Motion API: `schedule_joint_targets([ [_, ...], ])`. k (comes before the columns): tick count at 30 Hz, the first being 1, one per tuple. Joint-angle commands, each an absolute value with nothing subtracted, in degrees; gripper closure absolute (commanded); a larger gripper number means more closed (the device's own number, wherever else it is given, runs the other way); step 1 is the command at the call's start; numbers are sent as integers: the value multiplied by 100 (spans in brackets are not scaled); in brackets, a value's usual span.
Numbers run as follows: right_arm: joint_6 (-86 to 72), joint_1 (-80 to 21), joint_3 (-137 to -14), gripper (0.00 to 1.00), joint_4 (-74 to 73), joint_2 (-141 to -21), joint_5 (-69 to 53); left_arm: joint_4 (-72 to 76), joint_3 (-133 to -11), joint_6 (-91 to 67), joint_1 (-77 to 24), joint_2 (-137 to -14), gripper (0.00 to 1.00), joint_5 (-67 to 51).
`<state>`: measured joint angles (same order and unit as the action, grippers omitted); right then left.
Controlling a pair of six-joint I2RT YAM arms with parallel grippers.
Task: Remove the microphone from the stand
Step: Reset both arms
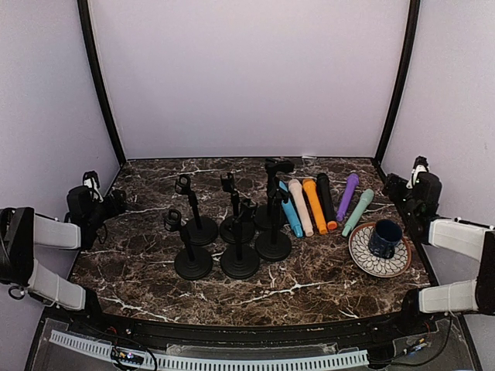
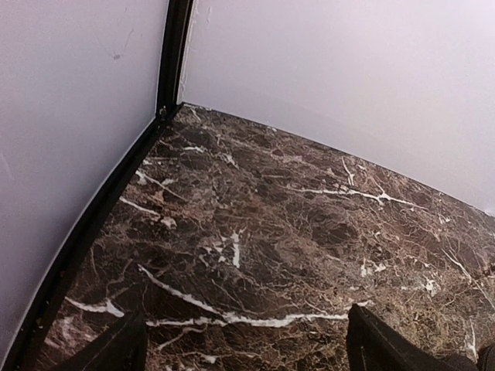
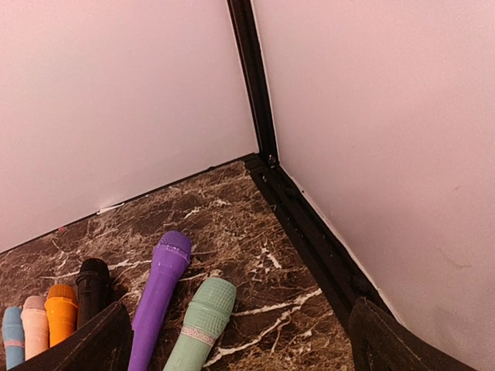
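Both jaws spread empty, microphones (image 1: pixel 313 205) flat beside stands (image 1: pixel 240 260), heads toward back wall (image 1: pixel 247 77)

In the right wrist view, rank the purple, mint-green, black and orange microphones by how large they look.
1. purple microphone, the longest showing.
2. mint-green microphone.
3. black microphone and orange microphone look about alike. Their lower ends are hidden, so I leave them unranked.

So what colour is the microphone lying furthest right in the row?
Mint green. The rightmost microphone shows best in the right wrist view, beside the purple one.
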<state>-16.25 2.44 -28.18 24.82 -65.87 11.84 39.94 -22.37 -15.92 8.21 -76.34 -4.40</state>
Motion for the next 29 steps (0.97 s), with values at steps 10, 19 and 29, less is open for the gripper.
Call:
schedule_joint_targets([
  [10,-609,268,-1429,1,5525,-6885,1865,6231,-1621,-434,848,-7968,8,-536],
  [19,-545,246,-1151,1,6502,-7490,1347,6722,-1488,-388,816,-8372,7,-597],
  [29,-554,237,-1022,1,6763,-7482,1318,6767,-1477,-385,791,-8380,7,-547],
])
